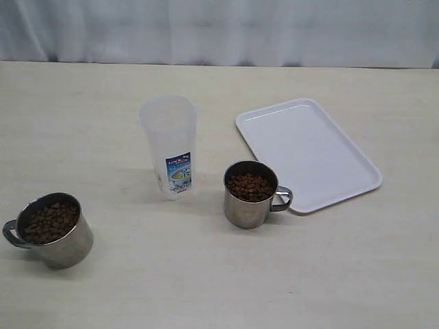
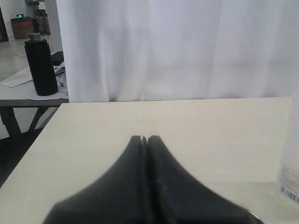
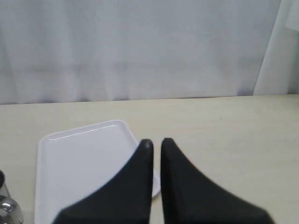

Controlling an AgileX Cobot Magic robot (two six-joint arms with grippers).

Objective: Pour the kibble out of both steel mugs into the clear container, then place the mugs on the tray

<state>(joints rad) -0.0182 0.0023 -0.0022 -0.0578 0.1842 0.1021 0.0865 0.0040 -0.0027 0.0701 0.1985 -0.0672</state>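
Steel-sided, the left mug (image 1: 65,250) and right mug (image 1: 245,211), both full of kibble (image 1: 250,186), flank the clear container (image 1: 169,147), the right mug just beside the tray (image 1: 309,151), nothing poured, so the left gripper (image 2: 144,139) and right gripper (image 3: 155,142), both closed on nothing, must spread and reach a mug.

Pale wood-grain tabletop (image 1: 171,281), white curtain (image 1: 219,31) behind it, side table (image 2: 28,100) beyond with 1 black cylinder (image 2: 41,65)

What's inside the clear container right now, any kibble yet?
The clear container looks empty: no brown shows through its translucent wall. Only the patch behind its label is hidden. The kibble fills the left mug and the right mug.
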